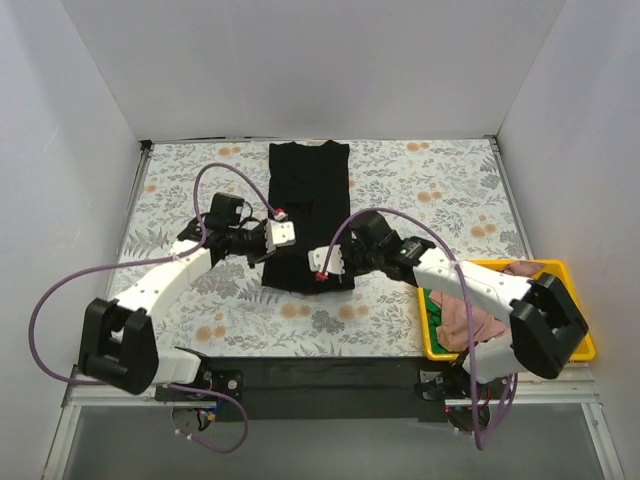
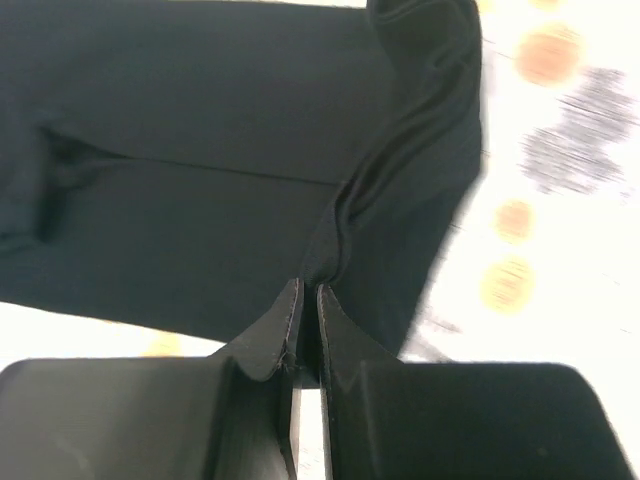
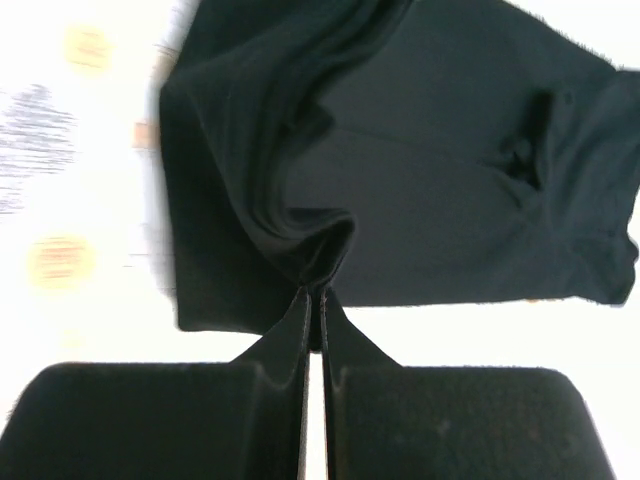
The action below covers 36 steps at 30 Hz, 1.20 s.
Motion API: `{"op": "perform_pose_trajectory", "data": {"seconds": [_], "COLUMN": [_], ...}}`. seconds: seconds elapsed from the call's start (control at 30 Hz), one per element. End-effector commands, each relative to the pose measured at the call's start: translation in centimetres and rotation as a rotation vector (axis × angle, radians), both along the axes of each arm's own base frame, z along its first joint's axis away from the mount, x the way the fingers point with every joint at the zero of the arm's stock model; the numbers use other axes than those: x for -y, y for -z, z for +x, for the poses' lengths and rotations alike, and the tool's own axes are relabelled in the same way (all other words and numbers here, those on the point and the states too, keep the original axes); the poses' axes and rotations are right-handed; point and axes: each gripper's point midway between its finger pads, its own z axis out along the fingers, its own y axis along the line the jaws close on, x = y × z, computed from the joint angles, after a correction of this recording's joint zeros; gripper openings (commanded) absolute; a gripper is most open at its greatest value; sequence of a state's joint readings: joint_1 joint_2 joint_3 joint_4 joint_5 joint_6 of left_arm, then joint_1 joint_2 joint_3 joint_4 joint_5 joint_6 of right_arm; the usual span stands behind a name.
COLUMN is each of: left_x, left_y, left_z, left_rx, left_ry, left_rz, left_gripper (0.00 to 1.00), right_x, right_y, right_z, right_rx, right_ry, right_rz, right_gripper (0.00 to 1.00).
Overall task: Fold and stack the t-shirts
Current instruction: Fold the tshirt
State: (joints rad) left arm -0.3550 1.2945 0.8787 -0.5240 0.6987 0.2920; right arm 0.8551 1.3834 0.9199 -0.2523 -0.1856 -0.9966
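The black t-shirt [image 1: 308,200] lies as a long narrow strip down the middle of the floral table. My left gripper [image 1: 284,233] is shut on its left edge, and the pinched fold [image 2: 345,225] rises from my fingertips in the left wrist view. My right gripper [image 1: 321,266] is shut on the shirt's near right edge, with bunched black cloth [image 3: 315,240] held between the tips in the right wrist view. A dusty pink shirt [image 1: 468,318] and a bright green one [image 1: 432,310] lie in the yellow bin [image 1: 570,300] at the right.
The floral tablecloth [image 1: 180,190] covers the table on both sides of the shirt. White walls close the table at the left, back and right. The yellow bin stands at the near right edge.
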Motion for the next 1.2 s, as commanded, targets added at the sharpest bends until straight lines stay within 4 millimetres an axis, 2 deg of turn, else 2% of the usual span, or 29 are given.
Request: {"op": "perform_pose_trajectory", "data": {"seconds": [0.0,0.03,0.07,0.1,0.17,0.2,0.3,0.33,0.37,0.4,0.47,0.5,0.53,0.57,0.63,0.67,0.77,1.0,1.07,1.1,1.17], "left_x": [1.3,1.3,1.4,1.1,0.9,0.7,0.4,0.3,0.2,0.2,0.1,0.0,0.0,-0.1,-0.3,-0.3,-0.5,-0.9,-1.0,-1.2,-1.6], "left_y": [-2.2,-2.3,-2.6,-1.5,-1.3,-0.9,-0.4,-0.6,-0.5,-0.8,0.5,0.6,1.4,1.6,2.4,2.9,3.5,4.9,4.8,4.5,4.1], "left_z": [4.2,5.0,6.1,7.2,8.9,10.4,13.8,14.6,15.4,16.5,17.7,18.3,19.0,19.5,20.0,20.4,21.1,22.2,22.6,23.0,23.8], "left_rx": [0.082,0.102,0.133,0.121,0.148,0.147,0.141,0.149,0.152,0.175,0.170,0.177,0.168,0.169,0.164,0.164,0.172,0.185,0.195,0.193,0.196], "left_ry": [0.016,0.025,0.026,0.017,0.019,0.002,-0.023,-0.029,-0.036,-0.035,-0.040,-0.042,-0.047,-0.052,-0.055,-0.060,-0.073,-0.105,-0.116,-0.147,-0.191], "left_rz": [-0.082,-0.076,-0.072,-0.060,-0.060,-0.056,-0.065,-0.068,-0.068,-0.065,-0.054,-0.052,-0.043,-0.038,-0.026,-0.022,-0.018,0.000,0.000,0.002,0.004], "left_gripper": [0.00,0.00,0.00,0.00,0.00,0.00,0.00,0.00,0.00,0.00,0.00,0.00,0.00,0.00,0.00,0.00,0.00,0.01,0.08,0.12,0.21], "right_x": [-1.6,-1.7,-1.7,-1.8,-1.7,-1.8,-2.0,-2.0,-1.8,-2.2,-2.1,-2.2,-2.3,-2.2,-2.5,-2.3,-2.3,-2.0,-1.9,-2.0,-1.5], "right_y": [-2.6,-2.8,-3.9,-2.9,-3.5,-2.6,-2.4,-2.2,-1.2,-2.0,-1.8,-0.7,-1.2,0.0,0.0,1.1,2.1,3.6,3.8,3.2,2.7], "right_z": [5.3,6.3,8.0,9.0,11.3,12.2,15.0,15.6,16.5,17.4,18.8,19.4,20.3,20.8,21.9,22.3,23.2,24.2,24.6,25.0,25.8], "right_rx": [0.084,0.089,0.108,0.093,0.120,0.112,0.129,0.130,0.118,0.140,0.145,0.135,0.150,0.140,0.155,0.143,0.148,0.157,0.167,0.180,0.208], "right_ry": [0.006,0.014,0.033,0.038,0.053,0.055,0.067,0.070,0.077,0.076,0.086,0.085,0.087,0.090,0.091,0.096,0.099,0.123,0.141,0.152,0.185], "right_rz": [0.076,0.079,0.099,0.087,0.097,0.087,0.089,0.088,0.077,0.089,0.090,0.078,0.087,0.072,0.074,0.064,0.050,0.032,0.023,0.027,0.012], "right_gripper": [0.01,0.01,0.01,0.01,0.01,0.01,0.01,0.01,0.01,0.01,0.01,0.01,0.01,0.01,0.01,0.01,0.01,0.01,0.01,0.02,0.11]}}
